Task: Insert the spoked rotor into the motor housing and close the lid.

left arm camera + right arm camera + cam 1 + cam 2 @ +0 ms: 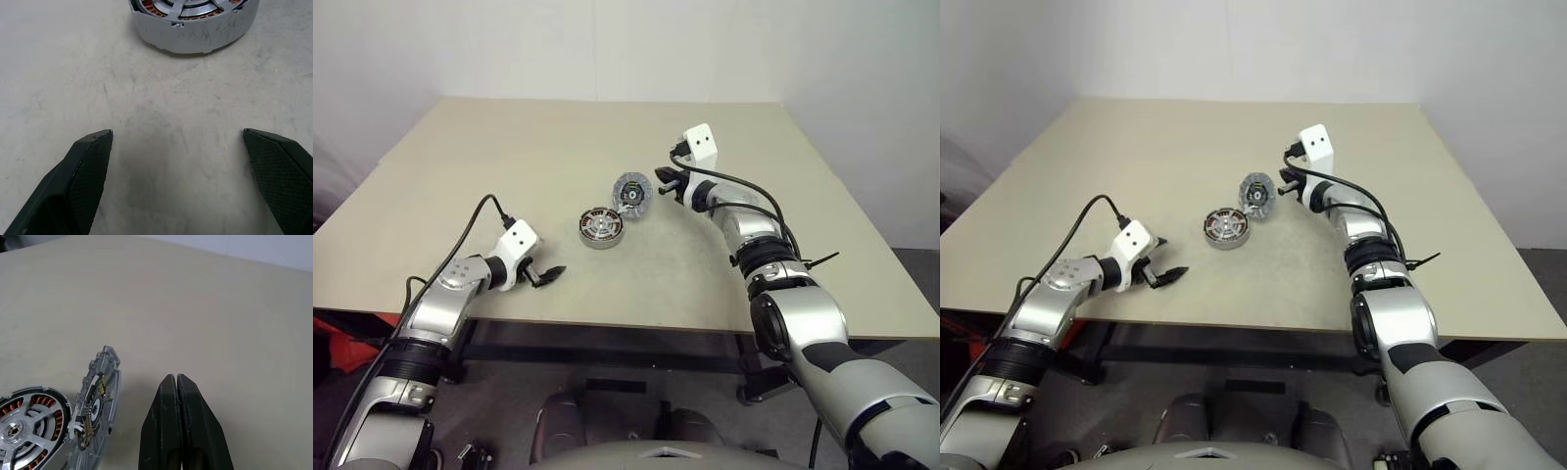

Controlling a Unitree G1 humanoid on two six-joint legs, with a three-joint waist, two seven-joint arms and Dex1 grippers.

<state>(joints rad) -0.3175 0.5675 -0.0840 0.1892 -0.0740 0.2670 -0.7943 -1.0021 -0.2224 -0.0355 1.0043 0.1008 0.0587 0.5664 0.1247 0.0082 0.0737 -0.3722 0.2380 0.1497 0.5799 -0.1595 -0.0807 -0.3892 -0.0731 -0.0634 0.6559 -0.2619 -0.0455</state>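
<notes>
Two round parts on the desk (509,147): one motor housing (602,226) w/ copper coils, one spoked rotor (19,428) seated inside it. One lid (631,193) leans tilted on the housing's rim at approx 1 o'clock. Right gripper (658,183) pinched closed, empty, just beside lid. Left gripper (551,275) spread wide, empty, near housing at 8 o'clock.

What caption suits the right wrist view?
Shut right gripper beside the lid, which leans tilted against the motor housing.
</notes>
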